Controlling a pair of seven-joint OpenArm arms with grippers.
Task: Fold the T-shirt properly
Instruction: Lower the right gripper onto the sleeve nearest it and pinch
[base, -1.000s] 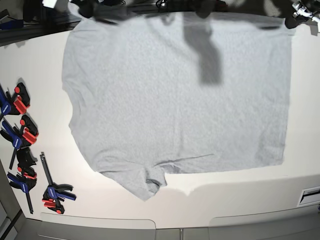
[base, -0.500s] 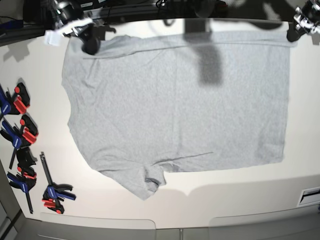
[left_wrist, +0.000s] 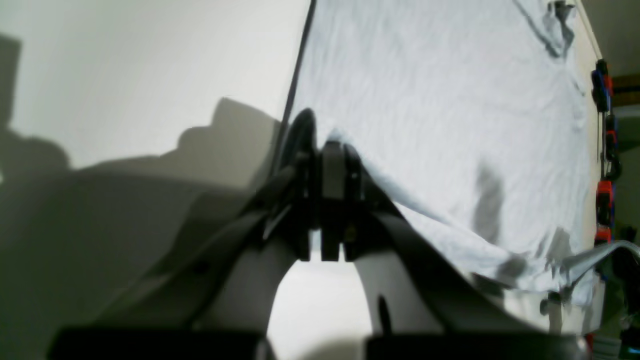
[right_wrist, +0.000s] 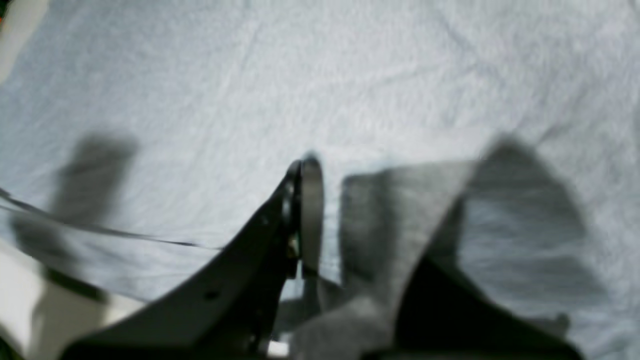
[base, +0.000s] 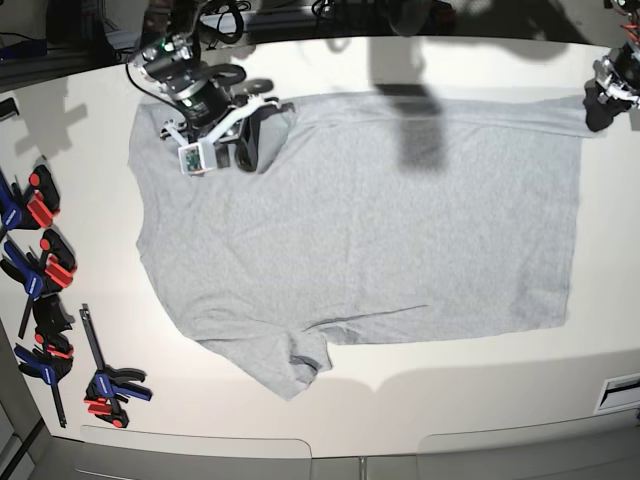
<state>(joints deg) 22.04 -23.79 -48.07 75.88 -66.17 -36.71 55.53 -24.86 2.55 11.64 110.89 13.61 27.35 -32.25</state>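
Note:
The light grey T-shirt (base: 380, 230) lies spread on the white table (base: 470, 385), plain side up, with one sleeve (base: 285, 365) pointing to the near edge. My right gripper (base: 250, 145) is over the shirt's far left part, shut on a fold of fabric lifted from that corner. In the right wrist view the fabric (right_wrist: 380, 220) drapes over one finger of my right gripper (right_wrist: 330, 220). My left gripper (base: 598, 108) is at the far right corner, shut on the shirt's edge. The left wrist view shows my left gripper (left_wrist: 325, 150) pinching the T-shirt (left_wrist: 450, 100) there.
Several blue, red and black clamps (base: 40, 270) lie along the table's left edge, also visible in the left wrist view as clamps (left_wrist: 602, 150). Bare white table surrounds the shirt on the near and left sides. Grey panels (base: 200, 450) run along the front edge.
My right arm has swung from the far left corner inward over the shirt, dragging that corner's fabric with it. The left gripper has shifted slightly nearer with its corner.

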